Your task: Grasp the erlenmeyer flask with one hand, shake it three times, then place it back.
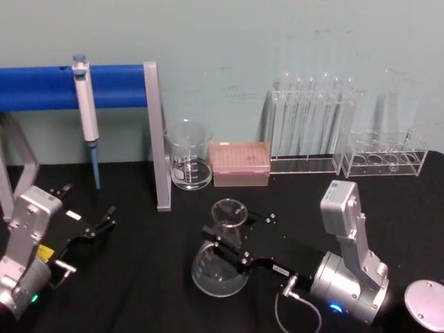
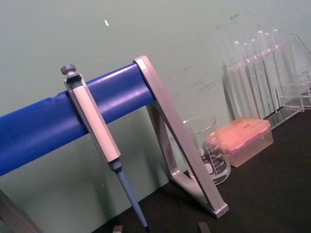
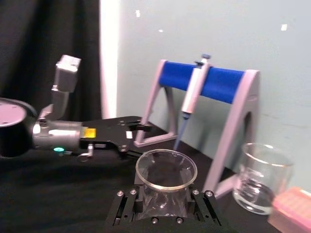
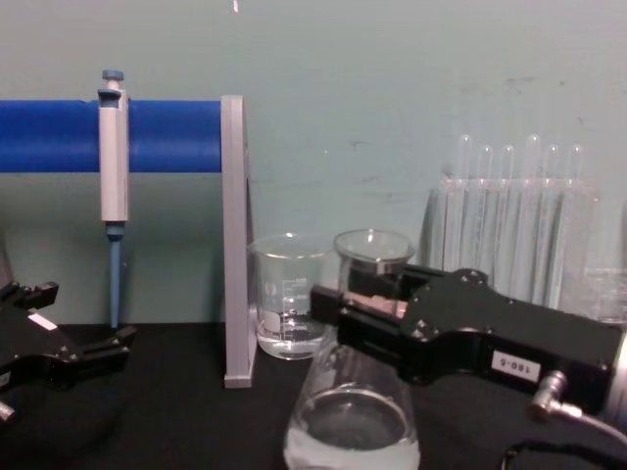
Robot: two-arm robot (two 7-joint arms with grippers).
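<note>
The erlenmeyer flask (image 1: 216, 272) is a clear glass cone with a little liquid in its base, at the middle of the black table. My right gripper (image 1: 236, 239) is shut on its neck just below the flared rim. From the side, the black fingers (image 4: 328, 305) clamp the neck above the wide body of the flask (image 4: 353, 421). In the right wrist view the flask rim (image 3: 166, 170) sits between the gripper's pads (image 3: 127, 204). I cannot tell whether the base touches the table. My left gripper (image 1: 90, 225) rests open at the left, away from the flask.
A blue-barred stand (image 1: 156, 139) with a hanging pipette (image 1: 87, 111) is at the back left. A beaker (image 1: 189, 156), a pink tip box (image 1: 240, 164) and two racks of test tubes (image 1: 312, 125) line the back. A silver disc (image 1: 427, 304) lies at the front right.
</note>
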